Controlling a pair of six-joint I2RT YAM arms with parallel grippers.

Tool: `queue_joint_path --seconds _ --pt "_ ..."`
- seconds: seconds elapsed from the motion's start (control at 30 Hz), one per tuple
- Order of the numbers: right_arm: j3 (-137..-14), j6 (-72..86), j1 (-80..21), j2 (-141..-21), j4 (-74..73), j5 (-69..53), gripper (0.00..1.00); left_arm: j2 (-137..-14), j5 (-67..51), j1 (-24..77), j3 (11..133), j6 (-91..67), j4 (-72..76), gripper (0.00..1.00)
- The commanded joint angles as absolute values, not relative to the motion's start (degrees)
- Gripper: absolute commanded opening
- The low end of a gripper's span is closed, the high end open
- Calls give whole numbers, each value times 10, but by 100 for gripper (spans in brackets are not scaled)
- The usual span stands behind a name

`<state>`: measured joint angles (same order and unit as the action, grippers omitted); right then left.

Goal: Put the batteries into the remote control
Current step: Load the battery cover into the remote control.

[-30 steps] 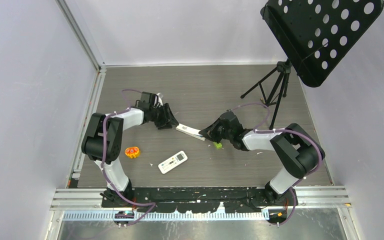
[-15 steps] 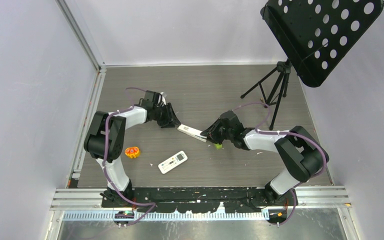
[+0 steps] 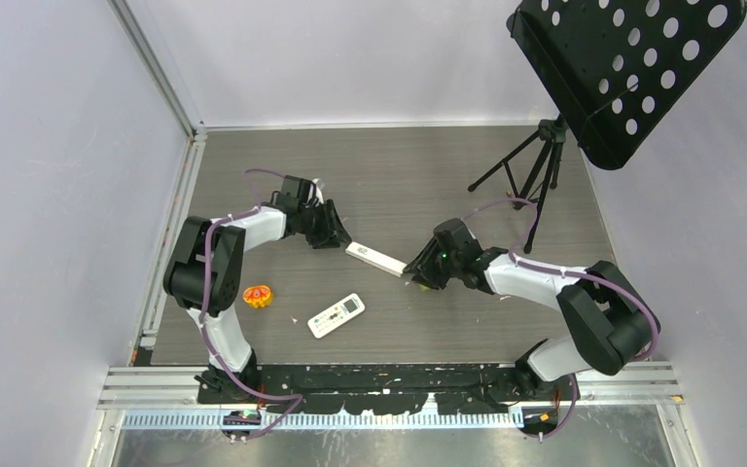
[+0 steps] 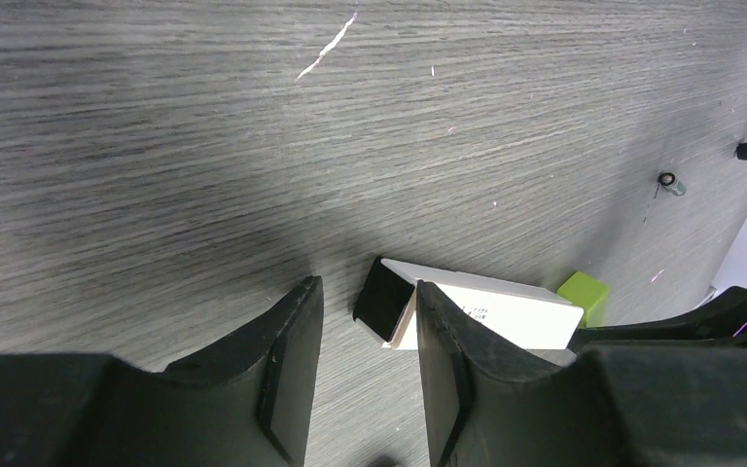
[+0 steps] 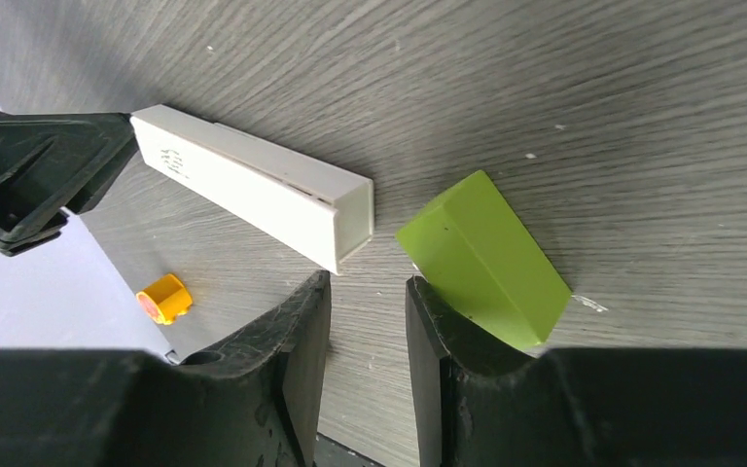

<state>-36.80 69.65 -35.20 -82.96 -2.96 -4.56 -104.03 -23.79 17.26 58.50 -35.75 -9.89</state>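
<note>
Left gripper (image 4: 365,297), half-open, is straddling the dark end of the slim white box (image 3: 374,259) mid-table. Right gripper (image 5: 368,287), narrowly parted, is gripping nothing beside one green block (image 5: 481,258). A remote (image 3: 337,315) and one greyish battery (image 4: 676,187) are lying apart.

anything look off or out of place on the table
The long box lies askew mid-table, and its end nearest the green block looks open and hollow. The block sits close beside that end without touching it. A white scratch marks the table.
</note>
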Motion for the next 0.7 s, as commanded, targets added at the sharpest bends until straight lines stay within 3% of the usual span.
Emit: queue_joint_path --seconds 0.0,0.5,0.67 --pt "-381 678 -352 -833 -45 -29 39 -1067 -173 176 572 -325 -167 41" --pt "-355 677 -358 -807 64 -36 34 -1063 -185 176 573 -320 -164 41" --pt "-376 672 -359 -838 39 -28 39 -1063 -187 176 573 -321 -162 41"
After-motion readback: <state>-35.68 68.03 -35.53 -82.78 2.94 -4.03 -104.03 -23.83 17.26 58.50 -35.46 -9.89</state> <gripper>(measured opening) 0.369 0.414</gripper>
